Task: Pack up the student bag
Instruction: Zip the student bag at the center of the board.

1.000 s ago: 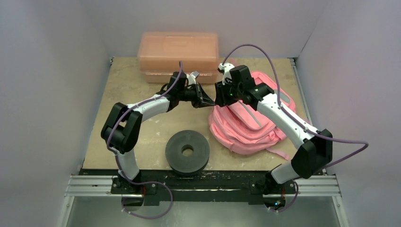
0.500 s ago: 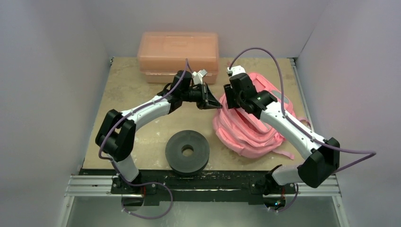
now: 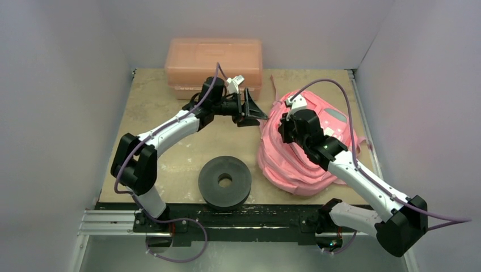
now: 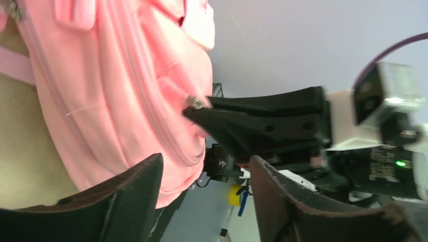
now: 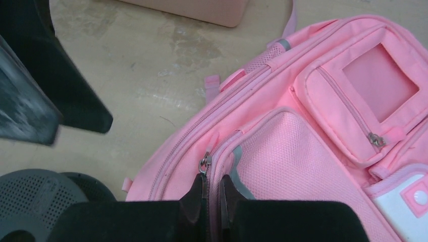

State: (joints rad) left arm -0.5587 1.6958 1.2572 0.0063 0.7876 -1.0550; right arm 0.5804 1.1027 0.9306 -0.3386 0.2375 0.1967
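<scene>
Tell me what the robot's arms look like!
The left arm and right arm are white tubes with chunky black joints. A thin purple cable loops along each. The jaws are black, pointed wedges. A green light glows on the right arm.

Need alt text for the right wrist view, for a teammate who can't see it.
The right gripper is shut on a fabric edge of the pink bag, which fills the right of the frame. The left gripper hangs at upper left above the table, with a salmon box at the top edge.
</scene>
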